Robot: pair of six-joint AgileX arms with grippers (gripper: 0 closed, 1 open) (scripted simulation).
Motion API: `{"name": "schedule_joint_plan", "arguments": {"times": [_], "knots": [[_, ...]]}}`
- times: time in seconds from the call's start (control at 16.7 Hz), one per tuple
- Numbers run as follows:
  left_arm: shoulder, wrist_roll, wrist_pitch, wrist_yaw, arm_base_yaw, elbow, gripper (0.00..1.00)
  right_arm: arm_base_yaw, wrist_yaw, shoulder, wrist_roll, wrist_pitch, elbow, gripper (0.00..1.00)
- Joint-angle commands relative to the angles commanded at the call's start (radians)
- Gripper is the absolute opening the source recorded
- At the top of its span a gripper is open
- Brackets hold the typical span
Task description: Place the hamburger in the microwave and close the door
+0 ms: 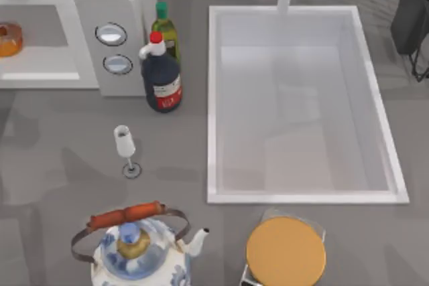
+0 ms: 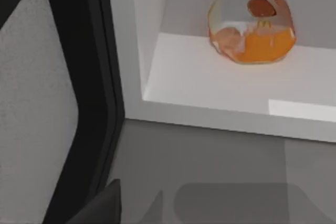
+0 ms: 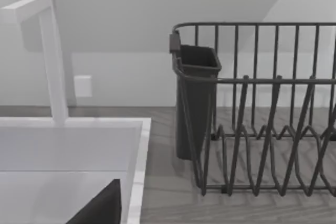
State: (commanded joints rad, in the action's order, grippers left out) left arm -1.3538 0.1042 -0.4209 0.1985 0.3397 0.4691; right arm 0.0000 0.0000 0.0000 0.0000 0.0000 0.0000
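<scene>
Tabletop (image 2: 220,182) nearest; hamburger (image 2: 251,26) sat inside the microwave (image 1: 127,5) cavity just ahead of the left arm's wrist camera, door unshut, finger state of both arms indeterminable.

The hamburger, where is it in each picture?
Top view: the hamburger sits at the far left edge, inside the microwave.
Left wrist view: the hamburger rests on the pale cavity floor, well inside the opening.
Right wrist view: the hamburger is not in it; this picture has the sink and the dish rack.
Shared landmark: the microwave's white front ledge, just before the hamburger.
</scene>
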Motion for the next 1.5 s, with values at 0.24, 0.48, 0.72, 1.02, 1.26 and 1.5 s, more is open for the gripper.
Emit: {"name": "schedule_joint_plan", "arguments": {"times": [0.24,0.48,0.72,1.02,1.26,1.5], "knots": [[0.025,-0.003,0.008,-0.005,-0.015,-0.01,1.0,0.0,0.0,0.0,0.0,0.0,0.0,1.0],[0.195,-0.019,0.059,-0.033,-0.059,-0.069,1.0,0.0,0.0,0.0,0.0,0.0,0.0,1.0],[0.522,-0.041,0.156,-0.078,-0.128,-0.175,1.0,0.0,0.0,0.0,0.0,0.0,0.0,1.0],[1.005,-0.071,0.304,-0.139,-0.234,-0.337,1.0,0.0,0.0,0.0,0.0,0.0,0.0,1.0],[1.263,-0.094,0.389,-0.18,-0.308,-0.433,1.0,0.0,0.0,0.0,0.0,0.0,0.0,1.0],[1.354,-0.104,0.421,-0.199,-0.34,-0.469,1.0,0.0,0.0,0.0,0.0,0.0,0.0,1.0]]}}
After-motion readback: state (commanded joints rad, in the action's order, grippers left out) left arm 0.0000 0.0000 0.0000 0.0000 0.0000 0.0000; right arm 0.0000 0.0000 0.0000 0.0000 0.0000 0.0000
